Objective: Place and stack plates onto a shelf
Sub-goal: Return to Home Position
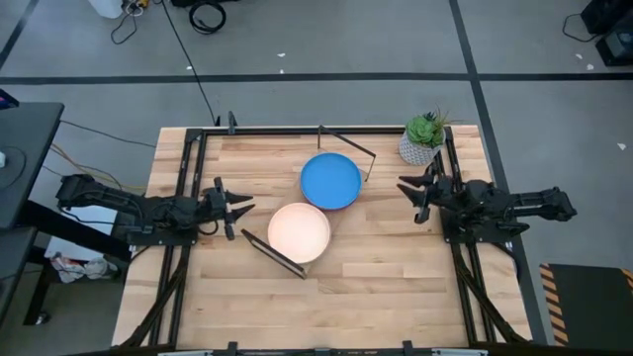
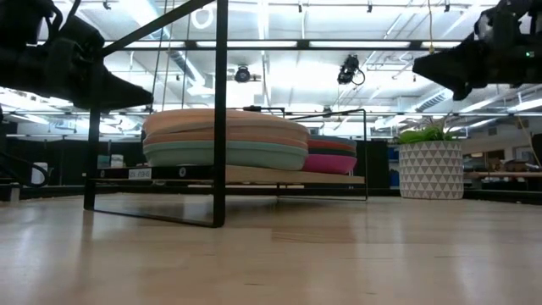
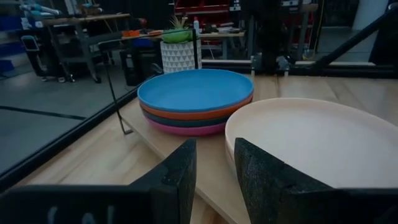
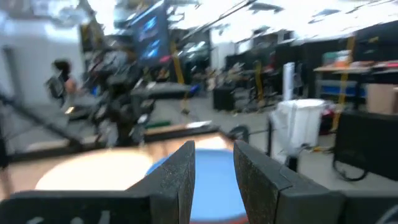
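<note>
The shelf [image 3: 163, 138], a pale board on black wire legs, stands in the middle of the table and carries two stacks of plates. The far stack has a bright blue plate [image 1: 330, 181] on top, with orange-red, a dark one and magenta [image 3: 186, 129] beneath. The near stack is topped by a cream plate [image 1: 299, 231]; the low view shows terracotta and teal [image 2: 224, 155] under it. My left gripper [image 1: 241, 216] hangs open just left of the cream stack, above the table. My right gripper [image 1: 407, 198] hangs open to the right of the blue stack, well apart from it.
A potted green plant in a white patterned pot [image 1: 423, 139] stands at the table's far right corner, close behind my right gripper. Black frame rails [image 1: 184, 198] run along the left and right sides of the tabletop. Bare wood lies in front of the shelf.
</note>
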